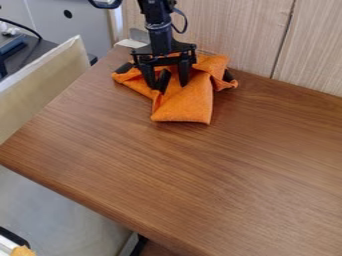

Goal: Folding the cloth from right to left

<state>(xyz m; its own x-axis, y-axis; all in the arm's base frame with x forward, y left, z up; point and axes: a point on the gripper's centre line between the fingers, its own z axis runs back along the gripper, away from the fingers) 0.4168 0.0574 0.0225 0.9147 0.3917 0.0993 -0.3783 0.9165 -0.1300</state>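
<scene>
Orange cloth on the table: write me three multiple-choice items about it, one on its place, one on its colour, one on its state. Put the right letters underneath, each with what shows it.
1. Where on the table does the cloth lie?
A) Along the edge nearest the camera
B) At the far side, close to the wall
C) At the picture's right-hand border

2. What colour is the cloth?
A) Orange
B) Blue
C) White

3. What state is the cloth in?
A) Spread out flat
B) Rolled into a neat tube
C) Bunched and creased

1: B, since it lies at the table's far side, just in front of the wall.
2: A, since its whole visible surface is orange.
3: C, since folds and raised creases show around the gripper.
</scene>
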